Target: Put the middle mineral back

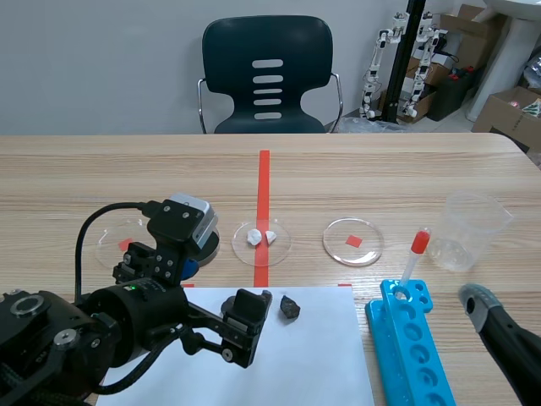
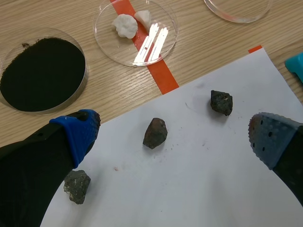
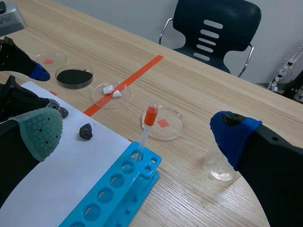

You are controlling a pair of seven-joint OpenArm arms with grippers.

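Observation:
Three dark minerals lie on the white paper [image 2: 189, 189]. The middle mineral [image 2: 155, 133] sits between the spread fingers of my left gripper [image 2: 175, 137], which is open and hangs just above the sheet. The left mineral [image 2: 76, 186] lies beside one finger, the right mineral [image 2: 221, 102] ahead of the other. In the scene view the left gripper [image 1: 243, 328] hides the left mineral and part of the middle one. My right gripper [image 3: 137, 135] is open, raised at the table's right, beside the blue rack [image 3: 118, 189].
Ahead of the paper stand a dish of black powder [image 2: 42, 75], a dish with white pieces [image 2: 135, 30] on the red tape, and an empty dish [image 1: 353, 240]. Another empty dish [image 1: 122, 241] is far left. A dropper [image 1: 414, 254] stands in the rack [image 1: 410, 338]; a plastic cup [image 1: 469, 230] sits behind.

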